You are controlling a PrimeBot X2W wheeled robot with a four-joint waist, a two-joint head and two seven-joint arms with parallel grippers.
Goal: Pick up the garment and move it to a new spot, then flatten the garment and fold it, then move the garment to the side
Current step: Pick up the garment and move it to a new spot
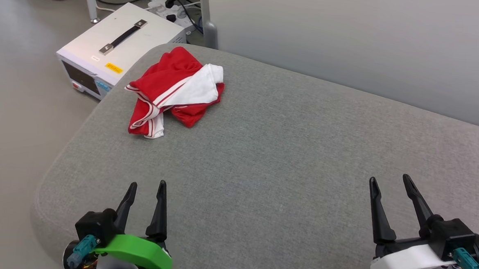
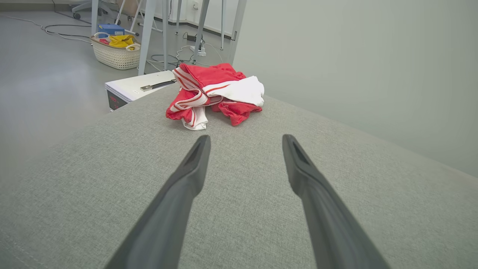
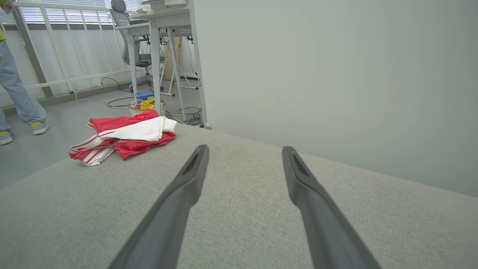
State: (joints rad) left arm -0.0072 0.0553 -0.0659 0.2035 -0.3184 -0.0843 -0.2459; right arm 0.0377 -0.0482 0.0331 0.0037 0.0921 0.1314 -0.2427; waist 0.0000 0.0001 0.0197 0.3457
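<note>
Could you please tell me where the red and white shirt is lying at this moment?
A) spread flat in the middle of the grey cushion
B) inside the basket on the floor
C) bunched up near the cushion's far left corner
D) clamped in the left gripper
C: the shirt sits crumpled by the far left corner of the cushion, well ahead of the open left gripper and right gripper.

Yellow label [image 1: 113, 67] on white box [image 1: 123, 42] is unreadably small
</note>
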